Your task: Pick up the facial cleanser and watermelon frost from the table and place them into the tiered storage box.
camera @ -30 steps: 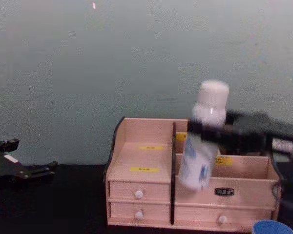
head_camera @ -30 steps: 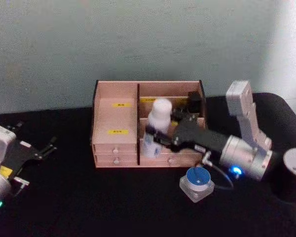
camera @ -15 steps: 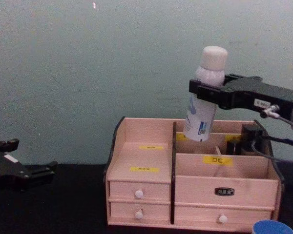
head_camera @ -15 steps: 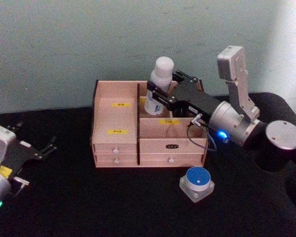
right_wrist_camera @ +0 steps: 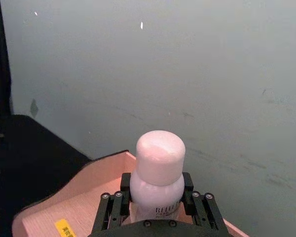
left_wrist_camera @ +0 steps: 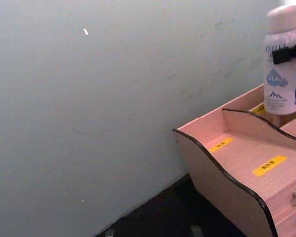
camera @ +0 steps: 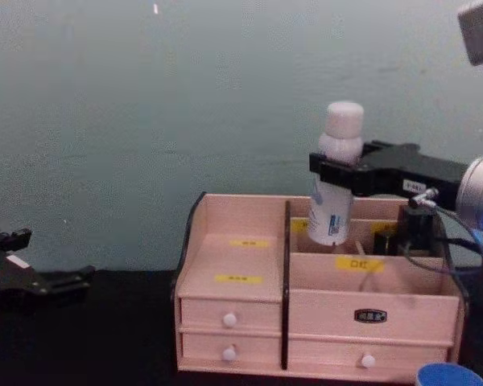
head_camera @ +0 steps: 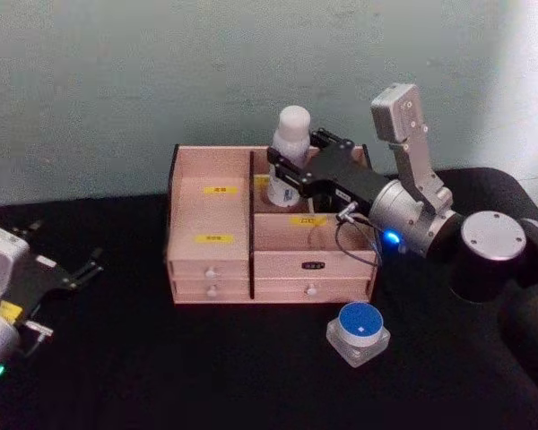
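Observation:
The facial cleanser (head_camera: 292,134), a tall white bottle with pale-blue lettering, stands upright in my right gripper (head_camera: 288,174), which is shut on its upper body just below the cap. The bottle's base (camera: 330,229) dips into the back right compartment of the tiered storage box (head_camera: 210,267), right of the dark middle divider. The cleanser (right_wrist_camera: 158,170) shows between the black fingers (right_wrist_camera: 112,207) from behind. The watermelon frost (head_camera: 359,330), a blue-lidded jar, sits on the table in front of the box's right end. My left gripper (head_camera: 82,268) rests open at the far left.
A small black item (camera: 414,229) stands in the box's back right compartment, close to the bottle. The box's left stepped shelves (camera: 237,261) carry yellow labels and nothing else. Black tabletop (head_camera: 188,367) lies open in front of the box.
My right gripper carried the cleanser from in front of the box up and back over its rear, then lowered it upright into the back right compartment. The left arm stayed still.

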Controlling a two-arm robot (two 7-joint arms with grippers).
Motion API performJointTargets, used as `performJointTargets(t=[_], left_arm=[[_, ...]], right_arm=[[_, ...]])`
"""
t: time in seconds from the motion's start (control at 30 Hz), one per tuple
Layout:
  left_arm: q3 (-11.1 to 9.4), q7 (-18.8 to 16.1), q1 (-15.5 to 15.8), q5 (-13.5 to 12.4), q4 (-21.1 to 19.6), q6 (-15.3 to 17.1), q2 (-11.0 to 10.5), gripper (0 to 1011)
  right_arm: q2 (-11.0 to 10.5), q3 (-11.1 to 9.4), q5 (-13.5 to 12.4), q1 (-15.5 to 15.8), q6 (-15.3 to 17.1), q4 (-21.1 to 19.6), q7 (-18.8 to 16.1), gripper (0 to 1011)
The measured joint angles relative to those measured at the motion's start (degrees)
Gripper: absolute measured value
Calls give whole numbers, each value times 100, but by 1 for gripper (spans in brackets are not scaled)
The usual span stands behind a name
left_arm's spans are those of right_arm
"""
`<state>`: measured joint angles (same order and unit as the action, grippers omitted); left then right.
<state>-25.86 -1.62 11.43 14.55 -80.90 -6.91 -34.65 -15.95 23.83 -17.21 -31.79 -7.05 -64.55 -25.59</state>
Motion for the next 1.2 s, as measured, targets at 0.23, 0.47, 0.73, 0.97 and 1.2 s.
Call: performJointTargets(t=[0.23,0.47,0.73,0.97,1.2], left_arm=[[0,0,0,0,0,0,0,1001],[0,0,0,0,0,0,0,1001],[0,0,0,0,0,0,0,1001],[0,0,0,0,0,0,0,1001],[0,0,0,0,0,0,0,1001]], right_arm=[[108,-42,119,-95,-53,256,-5,589],[201,-58,246,-181,-55,479,-34,589],[276,-61,346,-245,-26,687,-42,589],[336,-61,446,-298,69,903,-42,589],[381,-66,500,-341,163,1060,-57,589]])
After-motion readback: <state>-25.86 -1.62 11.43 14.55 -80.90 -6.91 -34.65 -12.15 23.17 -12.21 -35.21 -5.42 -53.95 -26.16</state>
